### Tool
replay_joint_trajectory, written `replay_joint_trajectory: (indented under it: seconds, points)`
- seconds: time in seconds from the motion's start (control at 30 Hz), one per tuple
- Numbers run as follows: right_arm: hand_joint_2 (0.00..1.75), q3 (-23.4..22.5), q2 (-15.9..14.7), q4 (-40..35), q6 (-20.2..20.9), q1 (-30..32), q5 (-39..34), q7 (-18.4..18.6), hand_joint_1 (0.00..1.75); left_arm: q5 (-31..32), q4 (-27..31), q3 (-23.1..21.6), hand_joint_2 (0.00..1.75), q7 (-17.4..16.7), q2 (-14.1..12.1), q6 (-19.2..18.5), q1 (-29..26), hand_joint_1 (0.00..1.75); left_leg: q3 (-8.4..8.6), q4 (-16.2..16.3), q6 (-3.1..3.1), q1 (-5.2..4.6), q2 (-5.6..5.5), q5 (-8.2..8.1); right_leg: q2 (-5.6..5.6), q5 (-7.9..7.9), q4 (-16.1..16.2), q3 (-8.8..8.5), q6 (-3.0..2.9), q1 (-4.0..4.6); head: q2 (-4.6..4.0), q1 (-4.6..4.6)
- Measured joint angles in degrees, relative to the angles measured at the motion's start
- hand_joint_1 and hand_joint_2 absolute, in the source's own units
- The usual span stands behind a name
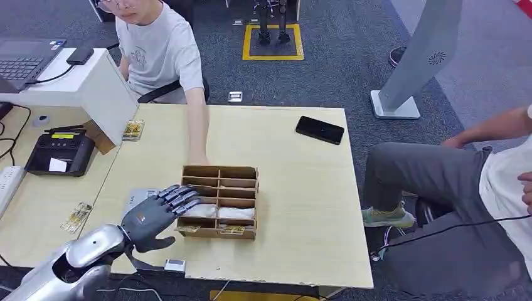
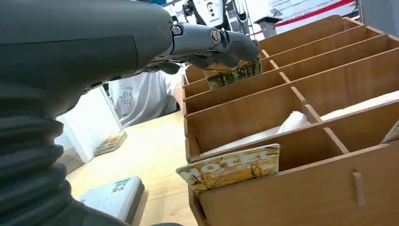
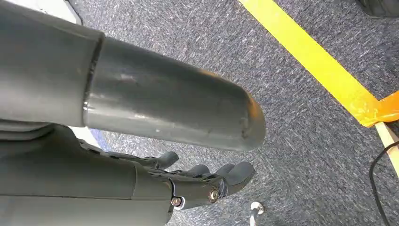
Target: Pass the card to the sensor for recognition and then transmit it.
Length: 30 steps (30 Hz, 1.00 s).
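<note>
A wooden divided box (image 1: 219,202) stands on the table's near half. My left hand (image 1: 160,212) reaches over the box's left side. In the left wrist view its open fingers (image 2: 216,43) lie in front of the top edge of a card with an autumn picture (image 2: 234,73), which stands up out of a rear compartment. Another card marked HOTEL (image 2: 230,168) leans out of the front compartment. A flat grey pad with a code label (image 1: 134,199) (image 2: 113,200) lies just left of the box. My right hand (image 3: 207,181) hangs over the carpet, fingers apart and holding nothing.
A person's arm (image 1: 199,141) reaches to the box's far edge. A black terminal (image 1: 59,152) and loose cards (image 1: 76,217) (image 1: 133,130) lie on the left. A phone (image 1: 320,130) lies far right. A second person (image 1: 439,188) sits at the right.
</note>
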State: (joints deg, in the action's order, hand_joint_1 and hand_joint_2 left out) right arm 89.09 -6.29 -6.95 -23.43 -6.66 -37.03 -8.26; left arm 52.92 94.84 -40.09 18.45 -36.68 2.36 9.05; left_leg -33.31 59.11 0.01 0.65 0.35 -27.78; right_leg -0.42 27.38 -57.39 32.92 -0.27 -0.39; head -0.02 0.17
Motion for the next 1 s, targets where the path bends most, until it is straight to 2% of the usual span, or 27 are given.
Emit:
replay_joint_trajectory:
  seconds: [0.27,0.53,1.0]
  points:
    - [0.0,0.0,0.0,0.0,0.0,-0.02,-0.02,-0.04,0.0,-0.96,0.0,-0.13,1.75,0.09,-0.46,-0.5,0.01,0.0,0.0,0.0,0.0,0.0,0.0,0.0,0.0,0.0,0.0,0.0,0.0,0.0,0.0,0.0]
    - [0.0,0.0,0.0,0.0,0.02,-0.12,0.52,0.33,0.0,-4.33,0.02,-0.98,1.75,1.88,-0.94,-2.14,0.04,0.0,0.0,0.0,0.0,0.0,0.0,0.0,0.0,0.0,0.0,0.0,0.0,0.0,0.0,0.0]
    - [0.0,0.0,0.0,0.0,0.02,-0.39,1.05,0.37,0.0,-5.44,0.02,-1.75,1.75,2.27,-3.15,-3.52,0.19,0.0,0.0,0.0,0.0,0.0,0.0,0.0,0.0,0.0,0.0,0.0,0.0,0.0,0.0,0.0]
